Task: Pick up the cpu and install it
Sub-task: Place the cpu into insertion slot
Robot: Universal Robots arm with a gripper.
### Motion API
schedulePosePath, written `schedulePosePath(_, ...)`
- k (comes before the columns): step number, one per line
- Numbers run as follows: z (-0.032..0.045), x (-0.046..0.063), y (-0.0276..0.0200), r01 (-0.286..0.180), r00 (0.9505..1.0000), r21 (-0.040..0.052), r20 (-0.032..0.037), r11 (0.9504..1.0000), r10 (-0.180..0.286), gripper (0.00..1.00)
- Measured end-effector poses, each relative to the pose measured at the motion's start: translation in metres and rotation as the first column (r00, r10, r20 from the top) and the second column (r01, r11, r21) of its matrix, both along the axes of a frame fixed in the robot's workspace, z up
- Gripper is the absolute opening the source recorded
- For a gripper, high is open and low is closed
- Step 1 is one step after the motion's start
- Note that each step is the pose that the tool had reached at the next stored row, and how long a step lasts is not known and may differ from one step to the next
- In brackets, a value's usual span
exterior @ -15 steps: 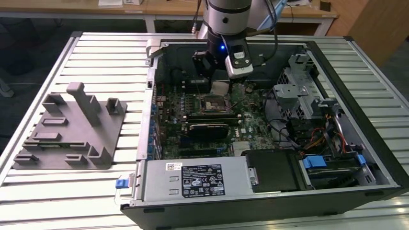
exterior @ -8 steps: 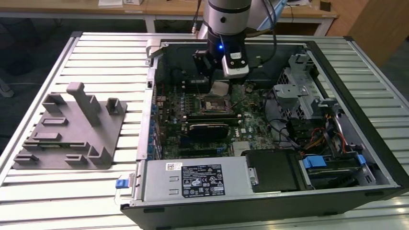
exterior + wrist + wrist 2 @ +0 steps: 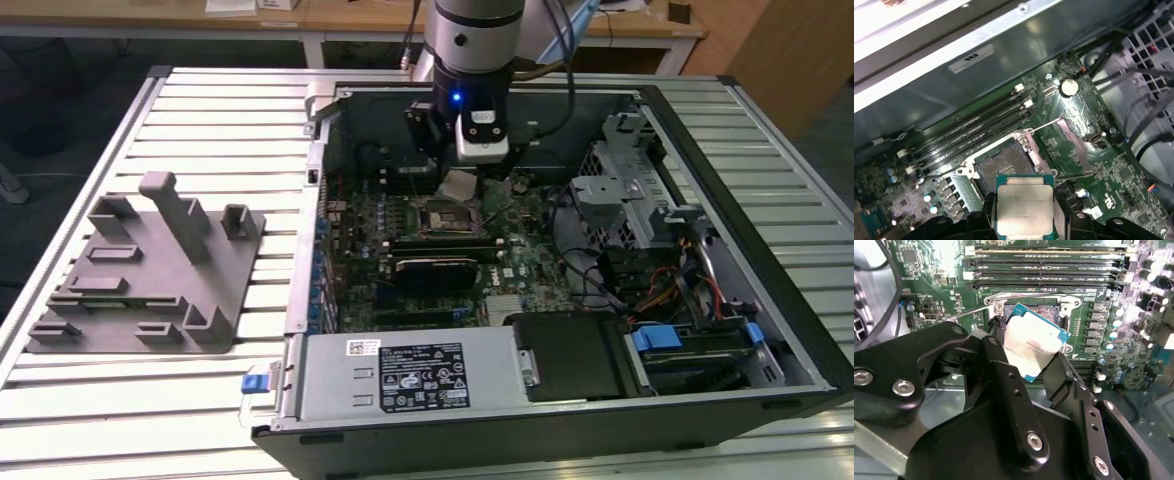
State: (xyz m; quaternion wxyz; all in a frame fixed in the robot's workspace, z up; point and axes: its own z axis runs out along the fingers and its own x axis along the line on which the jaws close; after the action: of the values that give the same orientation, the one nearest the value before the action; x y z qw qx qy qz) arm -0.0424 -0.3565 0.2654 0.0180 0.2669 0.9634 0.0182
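Clamping the cpu (image 3: 1024, 202) in the gripper (image 3: 1024, 220) above the open socket (image 3: 1004, 167) at the middle of the motherboard (image 3: 1119, 170); risking socket damage through skewed seating.

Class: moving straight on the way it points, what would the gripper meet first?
Probably the open black square socket on the green motherboard; the shiny silver square cpu held in the gripper would touch it first. Depth is unclear.

Table: a pale slatted metal table (image 3: 200, 110) is stretching under everything.
Desk: a light wooden desk (image 3: 360, 22) on white legs is standing behind it.
Floor: dark floor (image 3: 67, 110) is showing at the exterior view's left.
Panel: a brown wooden panel (image 3: 781, 50) is rising at the exterior view's right.
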Motion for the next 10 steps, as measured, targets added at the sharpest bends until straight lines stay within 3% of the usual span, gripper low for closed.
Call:
schedulePosePath(5, -0.0001, 0.0, 0.0, 0.053, 0.9986, -0.0001, 0.0, 0.9986, -0.053, 0.54)
schedulePosePath(10, -0.0001, 0.0, 0.0, 0.112, 0.9937, -0.0005, 0.0, 0.9937, -0.112, 0.54)
